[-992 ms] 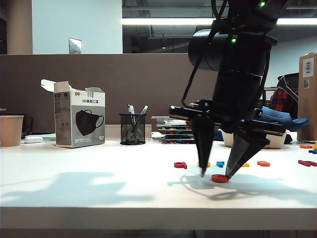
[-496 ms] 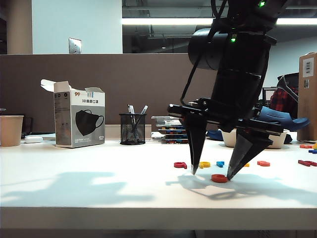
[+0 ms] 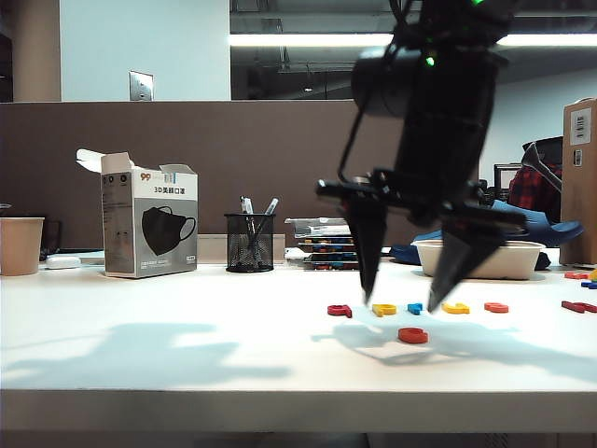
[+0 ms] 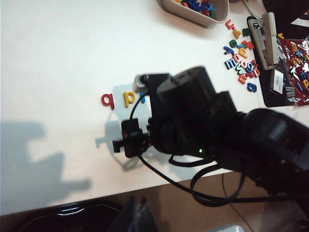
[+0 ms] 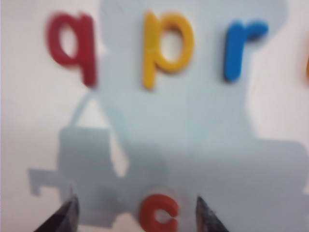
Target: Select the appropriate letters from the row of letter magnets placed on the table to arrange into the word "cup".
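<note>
Hovering over the white table, the right gripper has fingers spread; left gripper unseen

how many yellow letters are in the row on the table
2. In the exterior view, one yellow letter lies between the dark red letter and the blue letter; the other lies right of the blue one, behind the open right gripper.

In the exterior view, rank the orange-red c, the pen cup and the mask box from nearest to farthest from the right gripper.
1. Orange-red c: on the table just below the open right gripper.
2. Pen cup: farther back, on the left.
3. Mask box: farthest left.
</note>
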